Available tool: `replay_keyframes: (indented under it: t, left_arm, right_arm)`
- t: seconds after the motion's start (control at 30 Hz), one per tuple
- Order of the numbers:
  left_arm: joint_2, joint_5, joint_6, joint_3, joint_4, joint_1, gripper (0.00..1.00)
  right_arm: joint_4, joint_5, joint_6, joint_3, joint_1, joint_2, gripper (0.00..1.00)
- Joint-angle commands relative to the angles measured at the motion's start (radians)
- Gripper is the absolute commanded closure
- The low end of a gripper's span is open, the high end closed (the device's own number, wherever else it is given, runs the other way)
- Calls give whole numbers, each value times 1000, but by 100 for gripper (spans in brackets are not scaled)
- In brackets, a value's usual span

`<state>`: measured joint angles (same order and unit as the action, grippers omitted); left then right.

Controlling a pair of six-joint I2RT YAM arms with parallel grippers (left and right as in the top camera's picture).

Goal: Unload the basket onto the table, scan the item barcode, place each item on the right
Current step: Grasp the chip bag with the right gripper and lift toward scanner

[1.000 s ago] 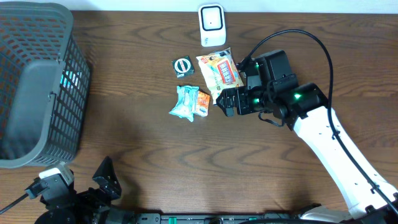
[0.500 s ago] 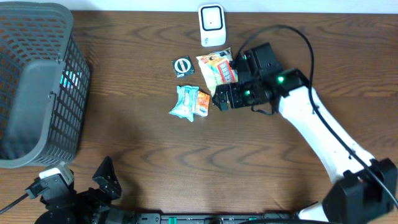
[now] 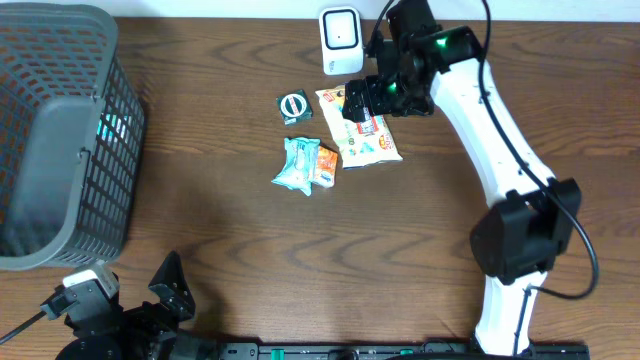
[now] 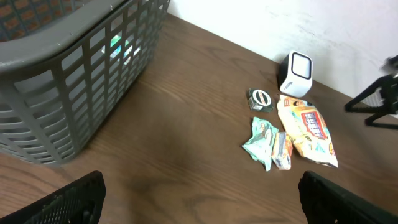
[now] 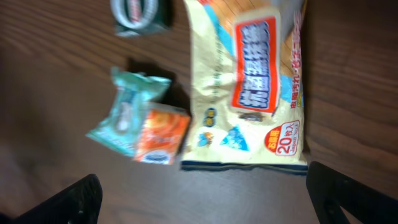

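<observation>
A cream wipes packet [image 3: 372, 140] with a red label lies flat on the wooden table, just in front of the white barcode scanner [image 3: 341, 40]. My right gripper [image 3: 358, 100] hovers open over the packet's far end, holding nothing. In the right wrist view the cream packet [image 5: 249, 93] fills the upper middle, and the right gripper [image 5: 205, 199] spans bare wood below it. My left gripper [image 4: 205, 205] stands open at the near table edge, far from the items. In the left wrist view the scanner [image 4: 295, 73] stands upright beyond the packet [image 4: 308, 134].
A teal packet [image 3: 297, 163] and an orange packet [image 3: 325, 165] lie side by side left of the cream one. A square green item [image 3: 294, 106] sits behind them. A large grey basket [image 3: 60, 130] fills the left side of the table.
The right arm has swung from the right of the packets toward the back of the table and now hangs over the cream packet near the scanner. The left arm has not moved.
</observation>
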<state>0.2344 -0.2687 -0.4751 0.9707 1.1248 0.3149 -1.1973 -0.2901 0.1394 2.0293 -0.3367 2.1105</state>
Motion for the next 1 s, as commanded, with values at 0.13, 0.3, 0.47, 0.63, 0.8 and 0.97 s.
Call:
replay_keyframes:
  t: [0.13,0.3,0.47,0.63,0.8,0.97]
  left_arm:
    - [-2,-17,-10,-5,-1,-4,2]
    - [-2,-17,-10,-5,-1,-4,2]
    - [-2,-17,-10,-5,-1,-4,2]
    - [-2,-17,-10,-5,-1,-4,2]
    - [-2,-17,-10,-5,-1,-4,2]
    - [-2,-17,-10,-5,-1,-4,2]
  right_arm:
    - [31,1,-24,20,8,44,1]
    - [93,103,-77,14,8,49,1]
    - [250,195,-77,-59,8,59,1]
    - [406,194,-77,-147,8,61,1]
    - [496,195,-67,-236,3,62,1]
    - [506,309,-66,-325,2,63,17]
